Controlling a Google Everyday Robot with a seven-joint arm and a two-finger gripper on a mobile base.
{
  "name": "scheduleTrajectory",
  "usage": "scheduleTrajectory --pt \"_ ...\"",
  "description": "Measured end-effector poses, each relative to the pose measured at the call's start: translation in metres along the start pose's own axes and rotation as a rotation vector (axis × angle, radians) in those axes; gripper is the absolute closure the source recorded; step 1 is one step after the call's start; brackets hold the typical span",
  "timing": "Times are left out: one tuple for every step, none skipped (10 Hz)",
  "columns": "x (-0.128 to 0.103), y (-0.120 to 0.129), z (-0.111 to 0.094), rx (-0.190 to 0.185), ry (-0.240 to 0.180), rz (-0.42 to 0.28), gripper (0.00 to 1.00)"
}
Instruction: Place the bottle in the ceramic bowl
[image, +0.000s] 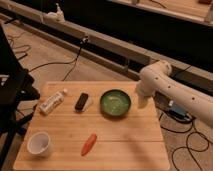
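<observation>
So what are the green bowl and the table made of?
The green bowl looks like glazed ceramic: it is glossy, with pale shine spots. The table looks like light wood, matte, with straight plank lines. The gripper hangs just beside the bowl, at the table's edge.

Dim warm light; pincer (143, 102) just beside bowl (115, 103).

Jaws hang right (beneath bent arm (170, 88)).

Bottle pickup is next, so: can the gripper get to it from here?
Probably yes. The gripper hangs beside the ceramic bowl; the bottle lies well beyond it, with only the low bowl and the black block between.
</observation>
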Motion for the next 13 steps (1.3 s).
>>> scheduleTrajectory --pt "-0.028 -0.010 -0.005 0.051 -0.009 -0.126 0.38" --pt "-0.042 -0.014 -0.009 0.078 -0.013 -0.191 0.38" --pt "-0.069 -0.020 -0.017 0.125 -0.023 -0.301 0.38" --pt "-0.094 -0.024 -0.025 0.159 -0.031 -0.388 0.38" --pt "-0.118 -0.027 -0.031 0.179 -0.036 -0.459 0.38" --pt "-0.146 -0.026 -0.037 0.191 -0.049 -0.530 0.38" --pt "-0.177 -0.023 -0.042 0.201 -0.070 -0.597 0.38" --pt "-0.190 -0.019 -0.045 0.210 -0.080 -0.630 0.38" --pt "-0.190 -0.019 -0.046 0.210 -0.081 -0.632 0.38" --pt "-0.189 -0.019 -0.046 0.211 -0.079 -0.630 0.38" --pt "-0.191 -0.019 -0.046 0.210 -0.081 -0.634 0.38" --pt "-0.190 -0.017 -0.045 0.205 -0.079 -0.633 0.38" --pt "-0.186 -0.020 -0.045 0.199 -0.071 -0.630 0.38"
